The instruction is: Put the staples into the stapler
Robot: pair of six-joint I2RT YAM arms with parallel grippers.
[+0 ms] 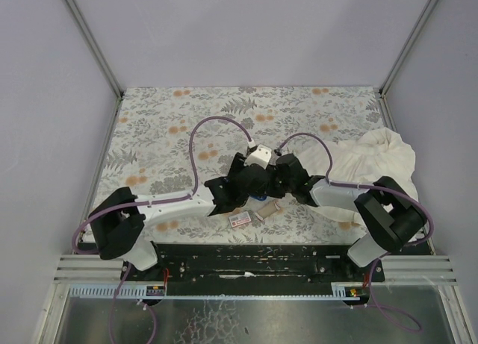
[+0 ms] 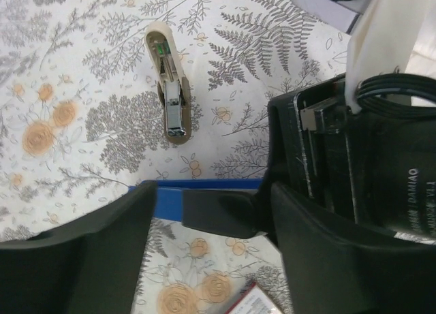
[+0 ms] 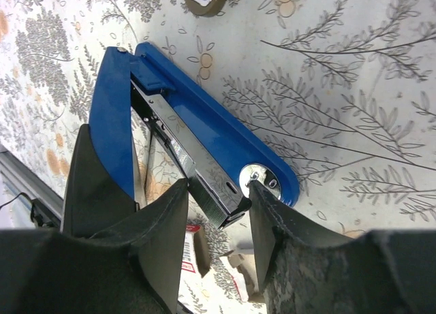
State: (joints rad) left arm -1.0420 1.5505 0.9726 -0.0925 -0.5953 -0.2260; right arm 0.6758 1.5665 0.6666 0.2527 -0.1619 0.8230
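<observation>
Stapler, floral table, grey walls

Lab enclosure, grey walls, aluminium framing

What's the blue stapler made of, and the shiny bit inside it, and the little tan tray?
The stapler has a blue shell that looks like smooth, slightly glossy plastic. Its inner rail is probably metal: silvery, with bright reflections. The tray seems to be matte cardboard, dull tan; the staples in it glint like metal.
</observation>
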